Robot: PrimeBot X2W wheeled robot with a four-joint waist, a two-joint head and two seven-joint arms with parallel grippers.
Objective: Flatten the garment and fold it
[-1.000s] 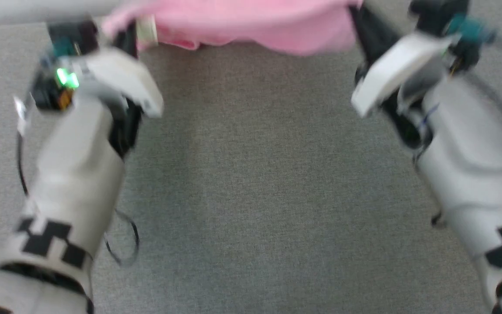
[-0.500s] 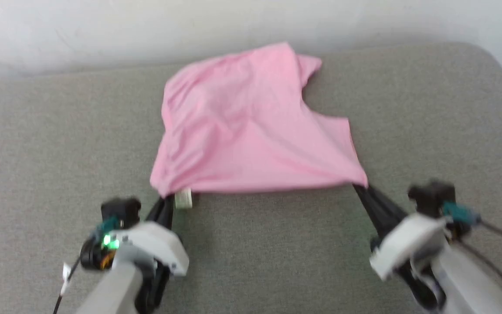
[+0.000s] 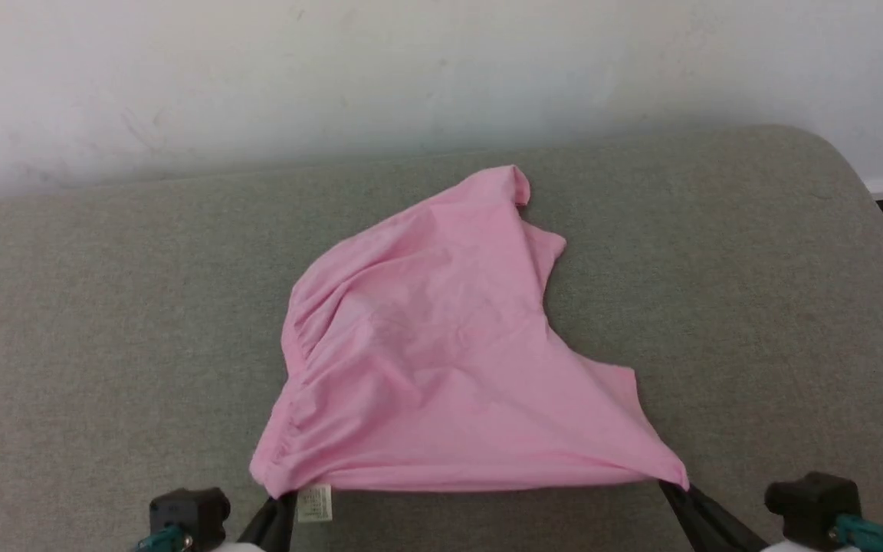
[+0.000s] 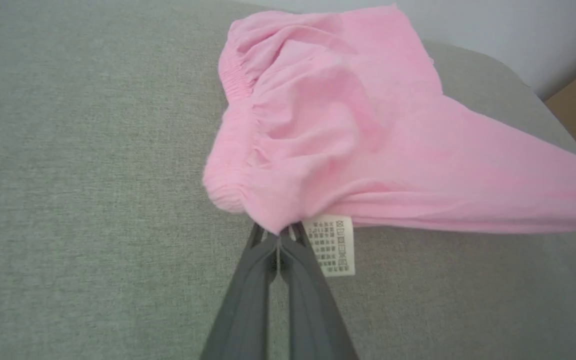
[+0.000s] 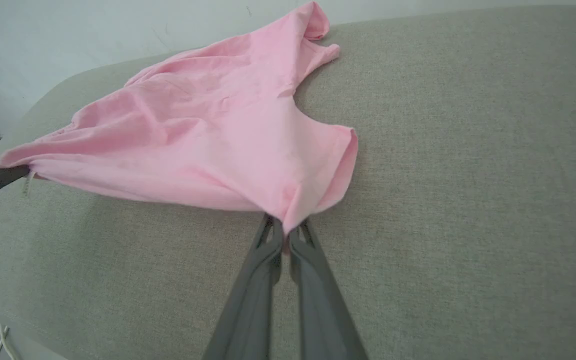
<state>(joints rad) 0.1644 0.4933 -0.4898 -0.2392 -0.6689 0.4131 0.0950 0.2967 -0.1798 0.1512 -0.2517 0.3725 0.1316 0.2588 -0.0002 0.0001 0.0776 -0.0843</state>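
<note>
Step in hand: flatten, not fold yet. The light-pink thin cotton shorts (image 3: 441, 360) lie in the middle of the grey woven-fabric padded surface (image 3: 104, 307), with the far part heaped toward the surface's back edge and the near edge pulled taut between both arms.

Left gripper (image 4: 279, 234): fingers closed to a thin slit, pinching the corner at the end of the gathered elastic waistband (image 4: 233, 150), right beside the white sewn-in label (image 4: 332, 245). Right gripper (image 5: 284, 235): fingers likewise nearly together, pinching the corner of a leg hem. The stretched edge looks slightly lifted off the surface, judging by the shadow under it.

Shape: a rough triangle, not a flat rectangle. The waistband is puckered and runs diagonally; the far leg is bunched, with its tip curled over. There are soft diagonal creases across the panel.

Material: thin, limp, low-friction knit on a coarse weave. I expect it to drag and snag a bit rather than slide clean.

Next move, my read: keep both pinches and tension, then draw toward the surface's front edge, or lift and re-lay, so the far leg unrolls. Lower the edge flat before letting go. Risks: a corner slipping out of a pinch, or the far end staying folded under.
</note>
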